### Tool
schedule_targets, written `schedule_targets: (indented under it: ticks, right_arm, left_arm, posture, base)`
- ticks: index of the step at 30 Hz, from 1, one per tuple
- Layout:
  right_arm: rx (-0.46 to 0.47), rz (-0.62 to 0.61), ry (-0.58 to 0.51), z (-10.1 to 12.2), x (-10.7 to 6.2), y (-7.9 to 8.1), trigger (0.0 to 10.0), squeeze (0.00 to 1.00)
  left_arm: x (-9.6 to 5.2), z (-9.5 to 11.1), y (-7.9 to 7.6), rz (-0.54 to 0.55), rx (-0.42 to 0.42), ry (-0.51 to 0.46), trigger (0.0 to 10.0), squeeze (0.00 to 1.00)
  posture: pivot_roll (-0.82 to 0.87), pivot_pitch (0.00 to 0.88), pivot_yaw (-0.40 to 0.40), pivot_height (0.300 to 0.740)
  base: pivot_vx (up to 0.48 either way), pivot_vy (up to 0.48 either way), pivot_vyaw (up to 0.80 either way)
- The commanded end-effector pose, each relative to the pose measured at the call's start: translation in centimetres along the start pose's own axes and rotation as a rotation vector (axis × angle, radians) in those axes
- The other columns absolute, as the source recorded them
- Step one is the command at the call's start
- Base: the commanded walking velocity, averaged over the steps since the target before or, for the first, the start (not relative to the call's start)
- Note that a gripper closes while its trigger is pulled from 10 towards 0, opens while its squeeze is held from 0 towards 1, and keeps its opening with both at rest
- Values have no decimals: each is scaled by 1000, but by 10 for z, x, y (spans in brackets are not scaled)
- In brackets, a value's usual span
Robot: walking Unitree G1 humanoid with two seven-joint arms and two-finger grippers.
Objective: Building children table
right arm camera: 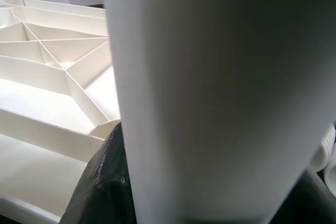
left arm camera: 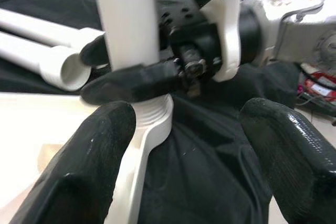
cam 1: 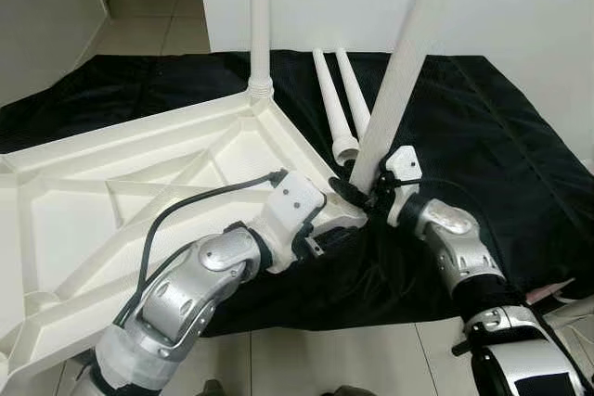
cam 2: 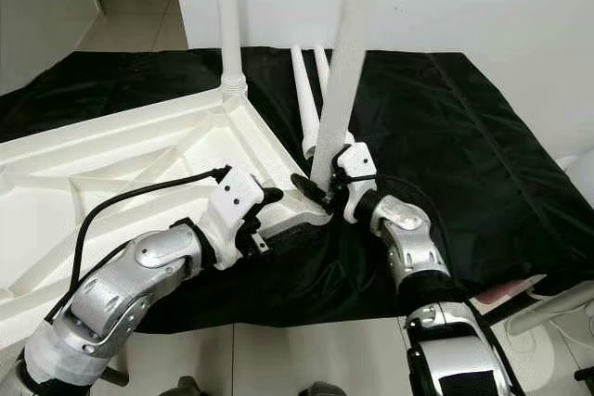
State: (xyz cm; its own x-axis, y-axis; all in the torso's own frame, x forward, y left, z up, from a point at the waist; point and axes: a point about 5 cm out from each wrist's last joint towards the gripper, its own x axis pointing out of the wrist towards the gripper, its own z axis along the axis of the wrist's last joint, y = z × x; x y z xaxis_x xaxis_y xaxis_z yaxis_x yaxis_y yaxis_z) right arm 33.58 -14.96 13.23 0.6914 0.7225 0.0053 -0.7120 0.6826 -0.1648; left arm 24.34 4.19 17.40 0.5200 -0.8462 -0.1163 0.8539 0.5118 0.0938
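The white ribbed tabletop lies upside down on a black cloth. One white leg stands upright in its far corner. A second leg leans tilted over the near right corner, its lower end at the threaded socket. My right gripper is shut on this leg just above the socket. My left gripper sits open at that same corner, one finger beside the socket and the other over the cloth. Two loose legs lie side by side on the cloth behind.
A white wall rises right behind the cloth. Tiled floor runs along the near edge and off to the far left. Some small items lie at the cloth's near right corner.
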Motion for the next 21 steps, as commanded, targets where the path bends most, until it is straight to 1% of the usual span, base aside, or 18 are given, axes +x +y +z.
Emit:
schedule_targets:
  ticks: [1,5,6,7,8,9,10,11,13,17,18,19,21]
  right_arm:
    - [0,19,-21,2,6,3,0,0]
    - [33,14,-22,-2,5,5,0,0]
    - [54,14,-23,-4,4,9,0,0]
    - [78,4,-21,-7,3,13,9608,0]
    - [78,4,-21,-7,3,13,9608,0]
    - [101,-5,-16,-11,3,16,10000,0]
    - [119,-22,-13,-14,3,20,10000,0]
    - [119,-22,-13,-14,3,20,10000,0]
    - [157,-80,5,-18,4,26,10000,0]
    - [139,-116,20,-18,6,32,10000,0]
    - [130,-183,34,-17,9,35,10000,0]
    - [130,-183,34,-17,9,35,10000,0]
    - [132,-325,41,-14,13,39,10000,0]
  left_arm:
    - [2,0,-1,-9,13,15,10000,0]
    - [2,2,0,-6,9,9,10000,0]
    - [2,2,0,-3,9,6,10000,0]
    - [2,3,0,1,5,3,10000,0]
    - [2,3,0,1,5,3,10000,0]
    - [1,3,0,5,2,1,10000,0]
    - [1,3,0,7,0,0,10000,0]
    - [1,3,0,7,0,0,10000,0]
    - [1,3,-1,10,-2,-2,10000,0]
    - [1,2,-1,13,0,-5,10000,0]
    - [1,3,1,35,9,-19,10000,0]
    - [1,3,1,35,9,-19,10000,0]
    - [1,4,4,60,15,-33,10000,0]
  posture:
    - [-47,0,9,740]
    - [-44,0,4,740]
    - [-43,0,-1,740]
    - [-43,0,-1,740]
    - [-43,0,-1,740]
    - [-43,0,-1,740]
    - [-42,0,-8,740]
    - [-42,0,-8,740]
    - [-43,5,-12,740]
    - [-43,8,-14,740]
    - [-46,14,-16,740]
    - [-46,14,-16,740]
    - [-50,18,-15,740]
  base:
    - [0,0,0]
    - [0,0,0]
    - [0,0,0]
    - [0,0,0]
    - [0,0,0]
    - [0,0,0]
    - [0,0,0]
    - [0,0,0]
    - [0,0,0]
    - [0,0,0]
    - [0,0,0]
    - [0,0,0]
    - [0,0,0]
